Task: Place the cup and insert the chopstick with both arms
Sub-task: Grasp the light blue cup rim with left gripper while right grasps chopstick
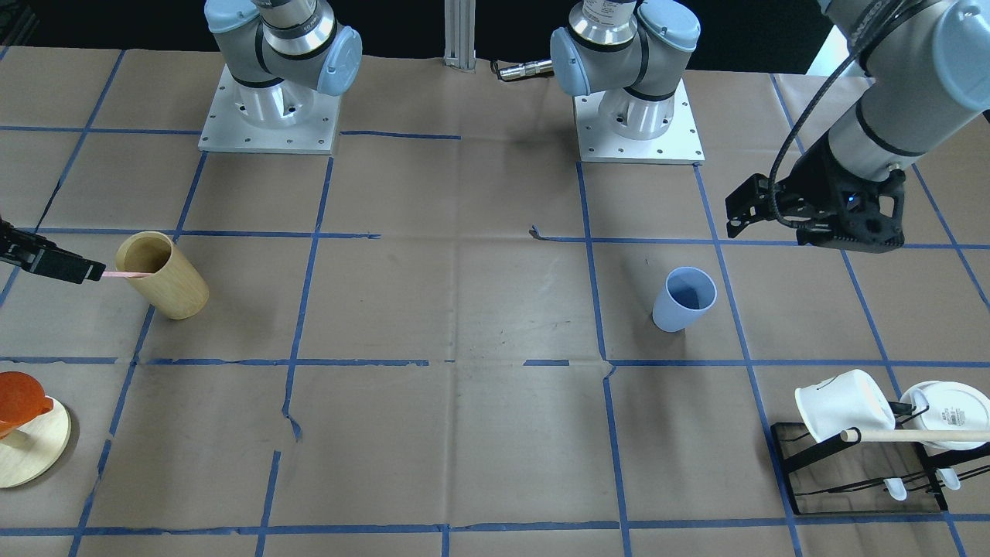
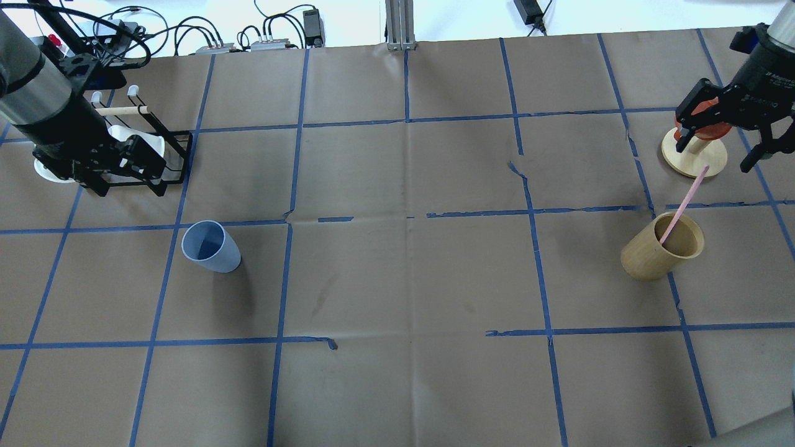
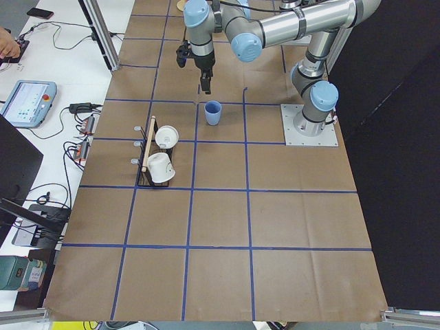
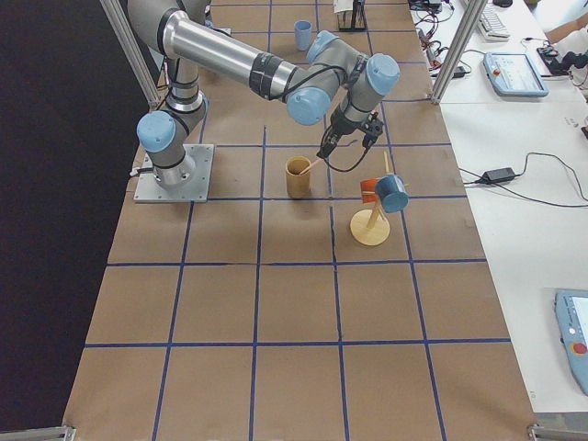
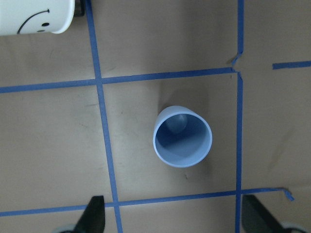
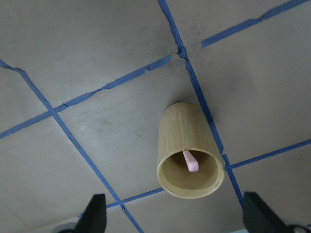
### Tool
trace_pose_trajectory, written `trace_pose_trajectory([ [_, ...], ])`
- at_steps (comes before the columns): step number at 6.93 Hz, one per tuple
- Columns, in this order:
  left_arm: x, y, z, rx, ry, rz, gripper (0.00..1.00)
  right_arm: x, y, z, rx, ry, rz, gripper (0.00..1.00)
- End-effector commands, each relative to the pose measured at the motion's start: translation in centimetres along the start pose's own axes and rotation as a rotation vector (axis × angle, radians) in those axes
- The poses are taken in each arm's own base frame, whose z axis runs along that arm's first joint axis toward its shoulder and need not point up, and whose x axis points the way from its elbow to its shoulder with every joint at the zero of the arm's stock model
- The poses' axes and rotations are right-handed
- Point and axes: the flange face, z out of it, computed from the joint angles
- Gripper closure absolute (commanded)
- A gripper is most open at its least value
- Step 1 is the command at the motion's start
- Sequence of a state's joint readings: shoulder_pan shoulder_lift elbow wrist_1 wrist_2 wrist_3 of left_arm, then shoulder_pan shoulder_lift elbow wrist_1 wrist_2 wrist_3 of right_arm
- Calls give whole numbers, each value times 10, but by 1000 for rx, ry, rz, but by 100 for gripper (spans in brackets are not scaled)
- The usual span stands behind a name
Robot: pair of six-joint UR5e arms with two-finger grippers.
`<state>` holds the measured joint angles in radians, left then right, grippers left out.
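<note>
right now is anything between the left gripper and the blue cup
Nothing visible. In the left wrist view the blue cup stands upright ahead of the open left gripper, with only bare paper between them. The white mug sits off at the view's corner, clear of the path.

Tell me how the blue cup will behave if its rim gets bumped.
The blue cup stands upright, empty and thin-walled, so it is probably light and slides easily. It narrows toward its base, so a rim push would likely tip it. On its side, the tapered round body would probably roll in an arc.
</note>
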<state>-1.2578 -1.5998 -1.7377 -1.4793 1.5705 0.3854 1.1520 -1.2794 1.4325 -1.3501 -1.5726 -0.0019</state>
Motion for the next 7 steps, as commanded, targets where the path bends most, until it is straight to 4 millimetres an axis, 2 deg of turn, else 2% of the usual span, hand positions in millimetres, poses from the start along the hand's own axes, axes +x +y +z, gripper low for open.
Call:
trace_pose_trajectory([
  [1,-1,5,71,36,-14,-5,0,3,-19,17,-41,21,-32,0],
  [2,-2,12,91,18,-18,-11,0,6,-24,26,-53,19,-59,0],
  [4,-7,13,132,12,-48,-18,0,5,-33,30,-44,11,-76,1],
  [5,-8,13,145,16,-53,-18,0,5,-34,33,-50,11,-76,2],
  [7,-8,10,156,5,-45,-19,0,5,-33,36,-58,12,-74,7],
])
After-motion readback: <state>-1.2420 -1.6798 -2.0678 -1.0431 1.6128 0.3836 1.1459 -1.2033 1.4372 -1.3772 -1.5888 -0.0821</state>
